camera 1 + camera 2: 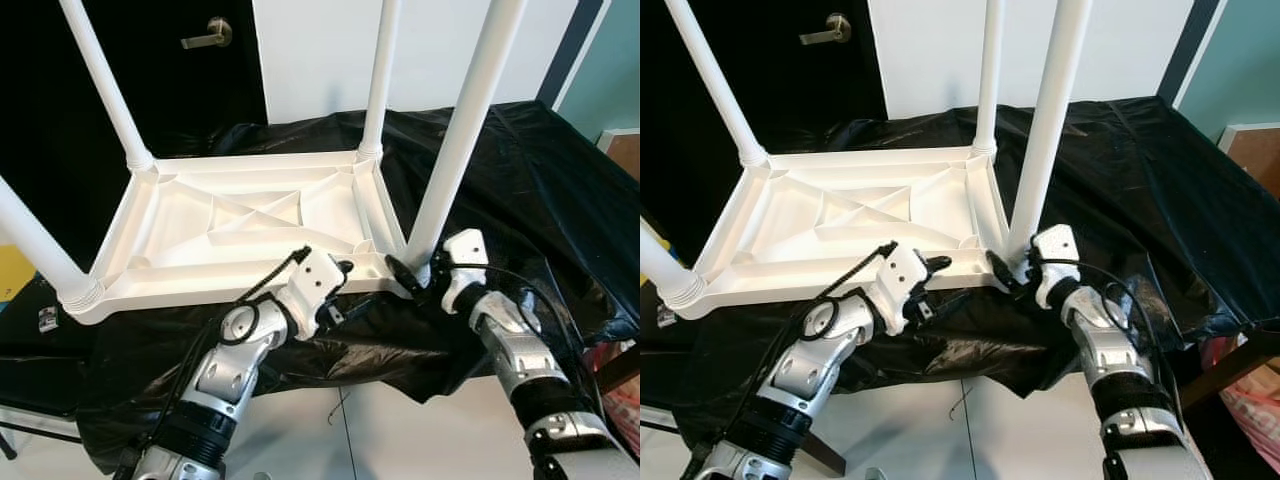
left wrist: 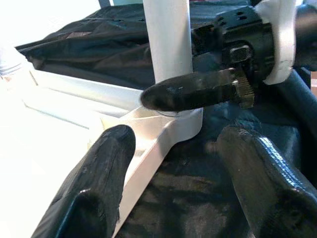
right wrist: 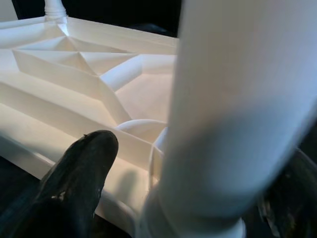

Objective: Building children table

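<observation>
The right gripper [image 1: 415, 277] closes round the base of the near-right table leg [image 1: 462, 125], apparently touching. The left gripper [image 1: 940, 275] hovers spread at the upturned white tabletop's [image 1: 240, 225] near edge, on black sheeting [image 1: 530, 170].

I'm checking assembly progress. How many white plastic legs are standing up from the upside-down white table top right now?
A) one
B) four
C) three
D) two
B: the upside-down white plastic table top has a white plastic leg rising from each of its four corners, and the right claw sits around the base of the near right one.
</observation>
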Robot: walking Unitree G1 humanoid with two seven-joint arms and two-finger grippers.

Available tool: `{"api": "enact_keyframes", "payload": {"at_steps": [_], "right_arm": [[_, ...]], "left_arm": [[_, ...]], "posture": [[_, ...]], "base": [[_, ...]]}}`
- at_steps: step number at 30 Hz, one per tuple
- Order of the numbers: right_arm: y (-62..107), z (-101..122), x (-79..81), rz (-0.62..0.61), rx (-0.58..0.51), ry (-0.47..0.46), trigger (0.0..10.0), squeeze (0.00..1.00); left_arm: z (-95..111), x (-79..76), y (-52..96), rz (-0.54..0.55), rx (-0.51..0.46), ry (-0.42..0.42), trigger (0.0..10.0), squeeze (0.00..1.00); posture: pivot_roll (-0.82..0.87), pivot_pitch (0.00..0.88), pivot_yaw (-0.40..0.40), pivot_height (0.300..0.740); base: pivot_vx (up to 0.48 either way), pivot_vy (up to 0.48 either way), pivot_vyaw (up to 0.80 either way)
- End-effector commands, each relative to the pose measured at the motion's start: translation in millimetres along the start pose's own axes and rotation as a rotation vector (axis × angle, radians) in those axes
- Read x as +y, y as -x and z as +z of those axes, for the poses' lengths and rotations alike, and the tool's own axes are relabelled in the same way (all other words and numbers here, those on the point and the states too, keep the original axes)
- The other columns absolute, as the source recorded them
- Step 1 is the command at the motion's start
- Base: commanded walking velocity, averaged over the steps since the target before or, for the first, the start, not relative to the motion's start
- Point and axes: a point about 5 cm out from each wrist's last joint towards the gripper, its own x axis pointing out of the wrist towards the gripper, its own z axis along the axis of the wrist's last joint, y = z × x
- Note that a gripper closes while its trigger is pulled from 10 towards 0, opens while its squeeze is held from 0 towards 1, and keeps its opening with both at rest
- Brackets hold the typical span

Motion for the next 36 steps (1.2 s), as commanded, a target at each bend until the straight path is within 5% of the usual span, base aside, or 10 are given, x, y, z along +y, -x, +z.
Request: {"api": "enact_keyframes", "payload": {"at_steps": [1,2,4,5,12,13,14,15,30,36], "right_arm": [[-4.4,-1,3.7,0.021,0.002,0.014,9.3,0.00],[-6.5,-1,4.4,0.019,0.005,0.010,6.6,0.00],[-6.5,-1,4.4,0.019,0.005,0.010,6.6,0.00],[-7.8,-2,4.6,0.020,0.007,0.008,0.1,0.00],[-6.7,-5,0.2,0.008,0.020,-0.006,0.0,0.00],[-5.3,-7,0.2,0.002,0.030,-0.016,2.7,0.00],[-5.3,-7,0.2,0.002,0.030,-0.016,2.7,0.00],[-4.1,-9,0.3,-0.009,0.040,-0.023,10.0,0.00],[-7.1,-21,14.7,-0.300,0.104,-0.111,10.0,0.00],[-12.7,-35,37.5,-0.661,0.193,-0.264,10.0,0.00]], "left_arm": [[-1,-0.9,-2.6,0.003,0.005,-0.010,10.0,0.00],[0,-1.0,-3.0,0.002,0.004,-0.011,10.0,0.00],[0,-1.0,-3.0,0.002,0.004,-0.011,10.0,0.00],[0,-1.0,-3.3,0.001,0.003,-0.011,10.0,0.00],[-2,-5.8,-5.5,-0.022,0.009,-0.018,10.0,0.00],[-3,-7.1,-5.8,-0.025,0.011,-0.017,10.0,0.00],[-3,-7.1,-5.8,-0.025,0.011,-0.017,10.0,0.00],[-4,-8.2,-6.0,-0.027,0.015,-0.015,10.0,0.00],[-9,-16.6,-6.9,-0.046,0.029,-0.007,10.0,0.00],[-10,-17.2,-6.1,-0.048,0.033,-0.009,10.0,0.00]], "posture": [[-0.01,0.000,0.015,0.740],[-0.01,0.000,0.015,0.740],[-0.01,0.000,0.015,0.740],[-0.01,0.000,0.015,0.740],[-0.02,0.000,0.014,0.740],[-0.02,0.000,0.014,0.740],[-0.02,0.000,0.014,0.740],[-0.02,0.000,0.014,0.740],[-0.04,0.000,0.012,0.740],[-0.03,0.000,0.009,0.740]], "base": [[0.000,0.000,0.00],[0.000,0.000,0.00],[0.000,0.000,0.00],[0.000,0.000,0.00],[0.000,0.000,0.00],[0.000,0.000,0.00],[0.000,0.000,0.00],[0.000,0.000,0.00],[0.000,0.000,0.00],[0.000,0.000,0.00]]}}
